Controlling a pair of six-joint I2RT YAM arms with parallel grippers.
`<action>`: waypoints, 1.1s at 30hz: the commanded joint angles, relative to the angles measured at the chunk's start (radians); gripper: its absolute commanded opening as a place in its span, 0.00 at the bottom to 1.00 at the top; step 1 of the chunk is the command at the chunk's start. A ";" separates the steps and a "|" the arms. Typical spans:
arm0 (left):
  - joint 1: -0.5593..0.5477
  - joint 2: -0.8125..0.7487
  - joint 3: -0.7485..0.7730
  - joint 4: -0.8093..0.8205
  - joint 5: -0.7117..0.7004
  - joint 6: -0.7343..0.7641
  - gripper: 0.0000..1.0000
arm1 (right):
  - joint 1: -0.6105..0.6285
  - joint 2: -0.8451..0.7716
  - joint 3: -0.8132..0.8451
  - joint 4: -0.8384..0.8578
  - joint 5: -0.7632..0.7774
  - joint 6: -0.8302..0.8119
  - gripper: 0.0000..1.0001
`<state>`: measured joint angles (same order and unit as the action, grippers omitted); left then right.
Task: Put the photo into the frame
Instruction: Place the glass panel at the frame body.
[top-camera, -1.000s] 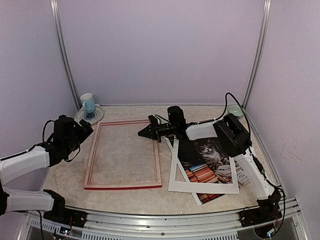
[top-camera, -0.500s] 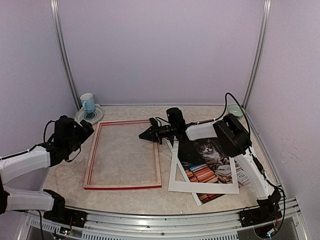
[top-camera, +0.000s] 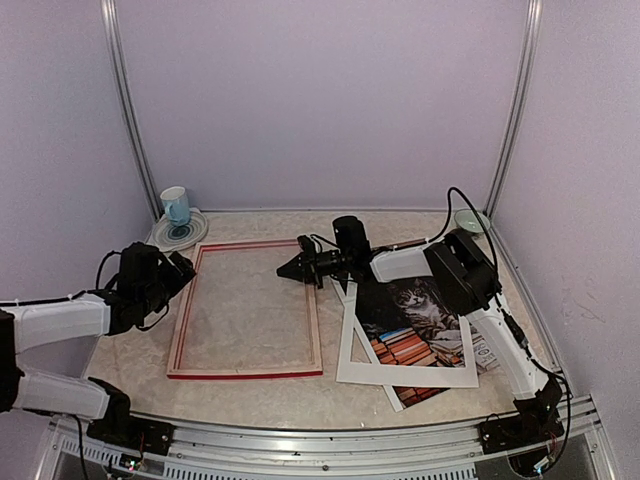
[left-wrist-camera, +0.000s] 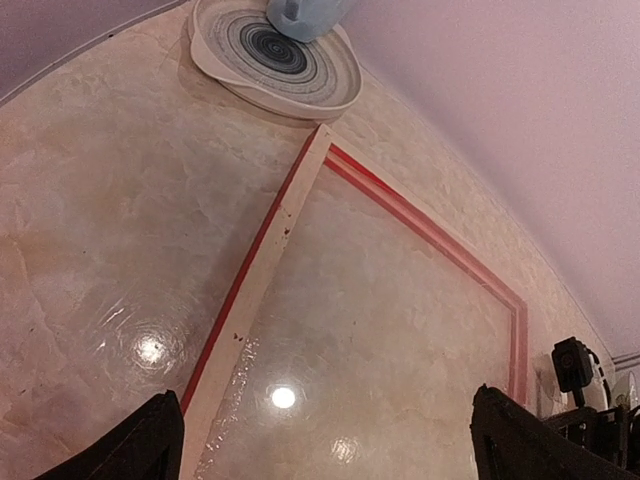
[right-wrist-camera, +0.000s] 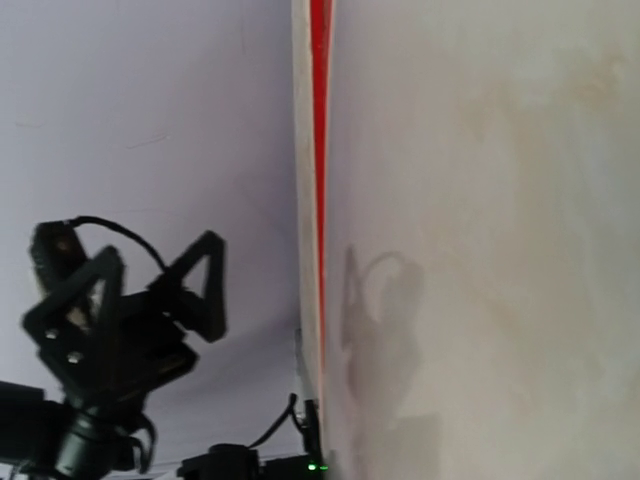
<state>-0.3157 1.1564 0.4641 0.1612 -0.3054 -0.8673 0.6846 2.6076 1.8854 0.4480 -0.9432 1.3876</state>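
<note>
The frame (top-camera: 312, 320) lies flat on the table left of centre, red edge showing, nothing inside it. The photo (top-camera: 415, 312) of a tabby cat and books lies to its right, partly under a white mat (top-camera: 350, 352). My left gripper (top-camera: 183, 268) hovers by the frame's left rail; in the left wrist view it (left-wrist-camera: 335, 440) is wide open and empty above that rail (left-wrist-camera: 255, 300). My right gripper (top-camera: 288, 268) is low over the frame's inside, near its upper right rail. Its fingers do not show in the right wrist view, which shows the far rail (right-wrist-camera: 310, 200).
A blue cup (top-camera: 175, 205) stands on a ringed saucer (top-camera: 192, 237) at the back left, just beyond the frame's corner; the saucer also shows in the left wrist view (left-wrist-camera: 215, 75). A small green bowl (top-camera: 470, 219) sits at the back right. Walls enclose the table.
My left gripper has moved right, closer to the frame's left rail. My right gripper has dropped slightly and otherwise stayed put. The frame and photo have not moved.
</note>
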 joint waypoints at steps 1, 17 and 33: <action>-0.012 0.035 -0.020 0.049 0.010 -0.008 0.99 | 0.007 0.026 0.017 0.082 -0.007 0.051 0.00; -0.050 0.117 -0.032 0.104 0.029 -0.028 0.99 | 0.025 0.042 0.037 0.027 0.011 0.009 0.07; -0.060 0.117 -0.036 0.110 0.024 -0.054 0.99 | 0.028 0.027 0.049 -0.019 0.011 -0.030 0.42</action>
<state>-0.3748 1.2762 0.4404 0.2401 -0.2848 -0.9127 0.7010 2.6293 1.9064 0.4515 -0.9283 1.3781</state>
